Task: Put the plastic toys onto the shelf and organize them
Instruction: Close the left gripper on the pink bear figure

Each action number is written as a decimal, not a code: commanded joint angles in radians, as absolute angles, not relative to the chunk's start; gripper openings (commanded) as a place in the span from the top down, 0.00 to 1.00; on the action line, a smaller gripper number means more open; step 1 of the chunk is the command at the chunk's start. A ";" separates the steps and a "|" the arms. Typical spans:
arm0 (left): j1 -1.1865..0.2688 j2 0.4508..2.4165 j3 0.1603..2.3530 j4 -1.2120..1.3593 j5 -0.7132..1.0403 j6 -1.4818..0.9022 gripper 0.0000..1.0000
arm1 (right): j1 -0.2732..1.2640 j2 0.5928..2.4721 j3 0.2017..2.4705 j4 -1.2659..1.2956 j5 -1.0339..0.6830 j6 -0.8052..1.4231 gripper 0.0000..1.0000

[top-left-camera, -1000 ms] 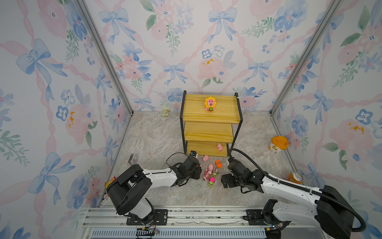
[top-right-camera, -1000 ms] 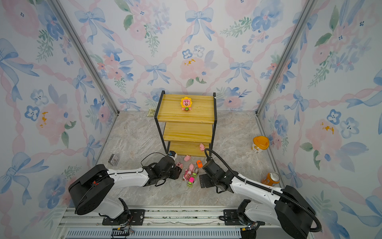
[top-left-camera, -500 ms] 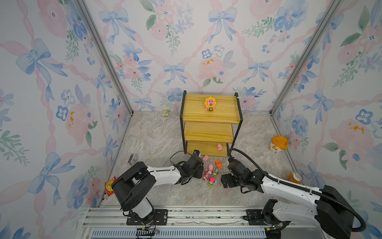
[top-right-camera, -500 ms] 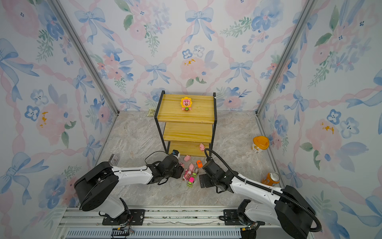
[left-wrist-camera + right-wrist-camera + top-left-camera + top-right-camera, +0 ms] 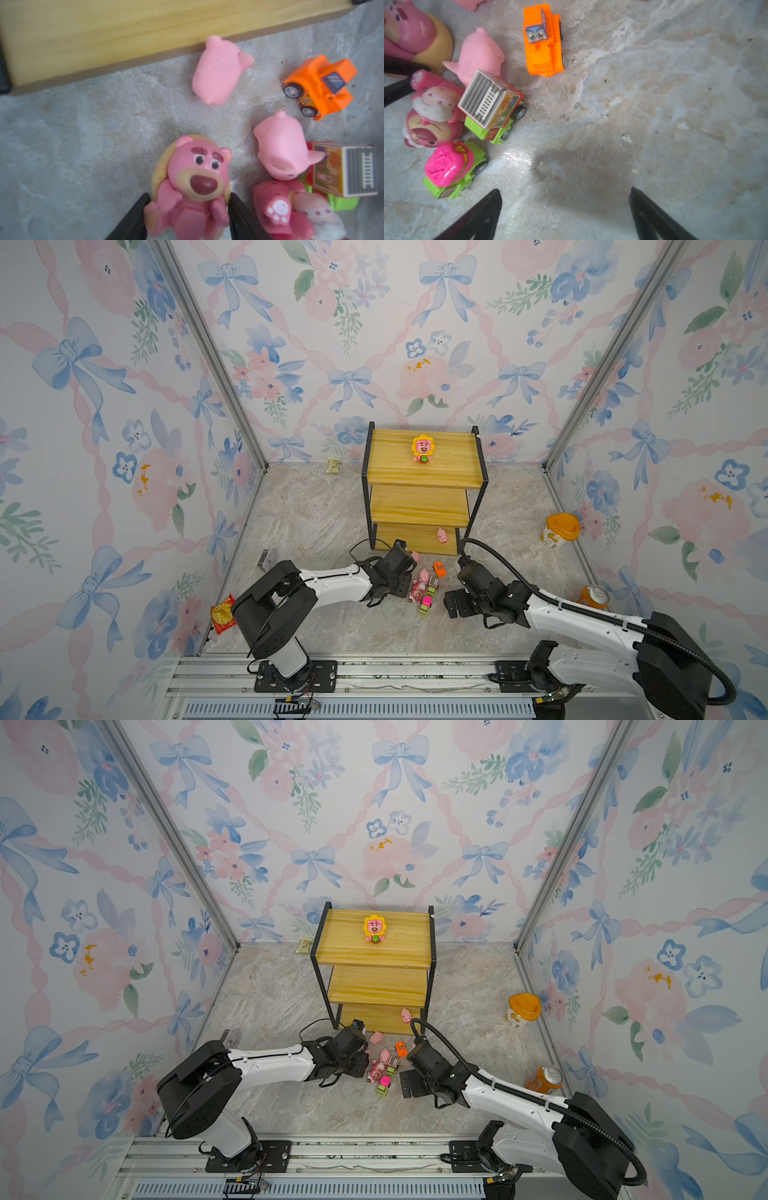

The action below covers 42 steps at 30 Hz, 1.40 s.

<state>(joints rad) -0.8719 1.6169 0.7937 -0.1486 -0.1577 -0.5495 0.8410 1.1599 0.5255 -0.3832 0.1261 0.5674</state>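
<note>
Left claw [image 5: 188, 199] is roughly half closed, black fingers [image 5: 135, 214] on both sides of a pink bear [image 5: 195, 182] w/ a tan shell behind it, but it hasn't pinched that one yet. Can't tell from the wrist view if the bear is off the floor or not. Right claw [image 5: 564, 195] is spread wide w/ nothing btwn its tips, hanging over bare marble floor [image 5: 654, 104] next to the toy pile.

Shelf [image 5: 451, 475] stands at the back middle by the wall in both top views. Sunflower bear [image 5: 422, 448] sits upright on the top board, and one pig [image 5: 441, 536] is on the bottom board near its right front corner.

Rest of the toys are on the floor just in front of the shelf, btwn the two arms:
- 2nd pig [image 5: 218, 70] right by the bottom board's edge
- 3rd pig [image 5: 284, 149] up against the red-green car [image 5: 492, 106] (grey roof w/ a ladder)
- orange car [image 5: 543, 41] a bit apart on its own
- pink-green car [image 5: 452, 168] nearest the right claw
- another bear [image 5: 433, 122] lying down beside the red-green car

Off to the sides: yellow-lidded cup [image 5: 561, 531] by the right wall, orange can [image 5: 594, 597] nearer the front, red packet [image 5: 222, 614] by the left wall.
</note>
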 commanded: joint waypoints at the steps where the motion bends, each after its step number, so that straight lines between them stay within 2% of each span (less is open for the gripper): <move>1: -0.877 1.643 0.823 -0.232 -0.184 -0.525 0.40 | 0.854 1.154 0.537 -0.386 0.123 0.562 0.02; 30: -0.861 1.719 0.960 -0.334 -0.174 -0.469 0.40 | 0.853 1.152 0.528 -0.370 0.120 0.556 0.02; 42: -0.861 1.728 0.947 -0.334 -0.162 -0.486 0.64 | 0.854 1.179 0.535 -0.358 0.113 0.551 0.02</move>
